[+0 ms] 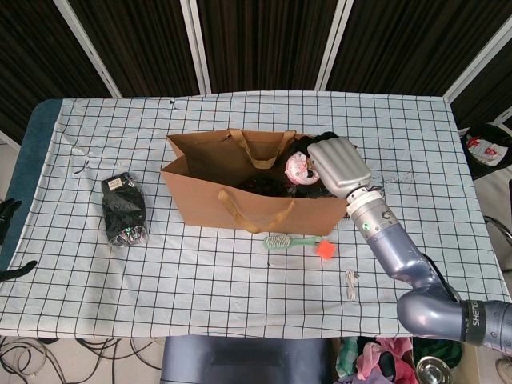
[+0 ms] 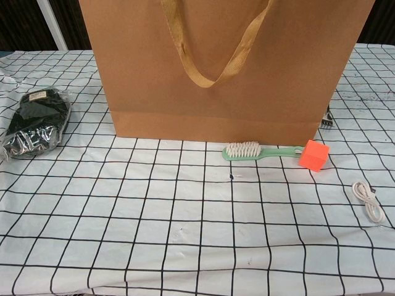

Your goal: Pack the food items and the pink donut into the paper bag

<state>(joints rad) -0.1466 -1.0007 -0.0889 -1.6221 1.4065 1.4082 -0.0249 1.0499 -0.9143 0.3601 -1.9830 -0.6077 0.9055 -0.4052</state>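
Donut's over the bag mouth, just needs a gentle drop

Nearest me on the checked-cloth counter there's a white coiled cable, a mint-green brush with white bristles touching an orange cube, and off to my left a black cloth item in crinkly clear plastic, probably not food. Just behind the brush stands the brown paper bag with flat handles, something dark already at the bottom. My right hand is over the bag's open top, fingers curled around the small pink frosted donut, pinched at its rim. It looks light, maybe soft, so I'd guess a loose grip does it. The paper walls are flimsy, so bumping one could tip the bag. My left hand barely shows at the frame edge; can't tell how it's set.
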